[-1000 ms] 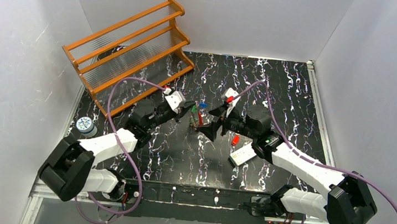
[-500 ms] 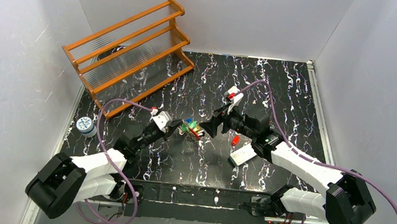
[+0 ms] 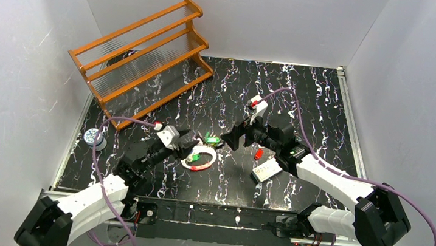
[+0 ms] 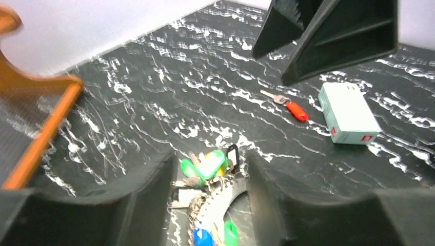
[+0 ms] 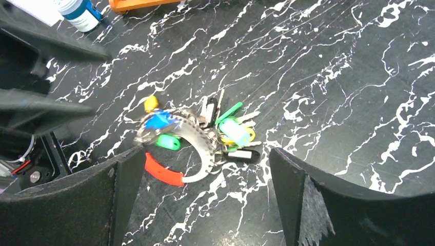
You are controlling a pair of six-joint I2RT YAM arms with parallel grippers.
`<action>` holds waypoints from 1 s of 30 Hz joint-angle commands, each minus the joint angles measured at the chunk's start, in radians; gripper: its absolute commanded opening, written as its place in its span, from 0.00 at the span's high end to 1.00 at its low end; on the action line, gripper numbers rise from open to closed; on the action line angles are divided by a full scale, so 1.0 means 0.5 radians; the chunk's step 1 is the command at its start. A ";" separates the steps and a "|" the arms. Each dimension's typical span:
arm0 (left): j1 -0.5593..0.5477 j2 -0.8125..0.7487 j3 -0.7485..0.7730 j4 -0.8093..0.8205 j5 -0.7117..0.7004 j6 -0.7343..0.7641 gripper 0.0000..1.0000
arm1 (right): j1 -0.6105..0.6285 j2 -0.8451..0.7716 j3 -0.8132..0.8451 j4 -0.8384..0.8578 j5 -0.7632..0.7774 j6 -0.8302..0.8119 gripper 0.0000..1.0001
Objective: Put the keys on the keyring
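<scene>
Keyring and keys lying flat on the table between the two arms.

Top view: the keyring (image 3: pixel 198 158) sits just beyond the left gripper (image 3: pixel 187 146), with the keys (image 3: pixel 211 139) fanned off its far side toward the right gripper (image 3: pixel 229 140). Left wrist view: the jaws are parted either side of the bunch, gripping nothing. Right wrist view: the jaws are wide open above it, and the keys fan out to the ring's right.

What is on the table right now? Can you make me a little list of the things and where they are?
keyring: whitish loop with a red part, lying on the black marbled table
keys: bunch at the ring, with green, blue and yellow heads
loose key: red head, beside the white box
left tool: open, one finger on each side of the bunch
right tool: open wide, close to the bunch
rack: orange, back left
small jar: left edge
</scene>
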State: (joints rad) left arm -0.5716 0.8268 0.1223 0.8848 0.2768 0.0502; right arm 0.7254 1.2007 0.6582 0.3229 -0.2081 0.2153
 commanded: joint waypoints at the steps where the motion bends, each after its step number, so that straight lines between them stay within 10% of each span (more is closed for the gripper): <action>1: -0.007 -0.248 0.008 -0.206 0.040 -0.031 0.17 | -0.020 0.010 0.092 -0.010 0.056 0.034 0.01; 3: -0.007 -0.335 0.026 -0.320 0.056 0.008 0.02 | -0.027 0.014 0.093 -0.012 0.060 0.045 0.01; 17: -0.007 -0.197 0.172 -0.564 -0.252 -0.273 0.02 | -0.087 0.224 0.198 -0.136 -0.034 0.169 0.01; 30: 0.007 0.550 0.825 -1.552 -0.831 -0.941 0.02 | -0.178 0.535 0.306 -0.226 -0.327 0.320 0.01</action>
State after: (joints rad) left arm -0.5716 1.0039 0.4278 0.3180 -0.0360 -0.2920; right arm 0.6476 1.4437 0.7631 0.2070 -0.3031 0.3462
